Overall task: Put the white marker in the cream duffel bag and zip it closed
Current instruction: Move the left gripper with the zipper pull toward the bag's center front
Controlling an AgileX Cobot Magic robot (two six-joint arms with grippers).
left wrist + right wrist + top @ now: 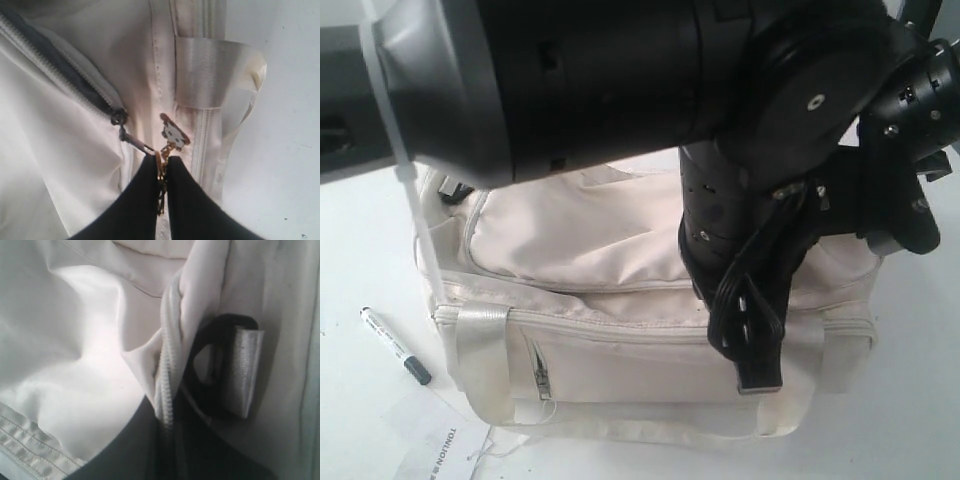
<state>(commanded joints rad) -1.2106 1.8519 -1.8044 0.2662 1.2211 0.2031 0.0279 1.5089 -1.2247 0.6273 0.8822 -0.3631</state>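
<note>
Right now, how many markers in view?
1: the white marker lies on the table left of the cream duffel bag; the arm blocks much, so others may be hidden.

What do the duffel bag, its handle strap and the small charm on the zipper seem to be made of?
Cream duffel bag: soft matte woven fabric, it creases. Handle strap: glossy ribbed webbing, probably synthetic. Charm: likely enamelled metal, gold edge and chain.
</note>
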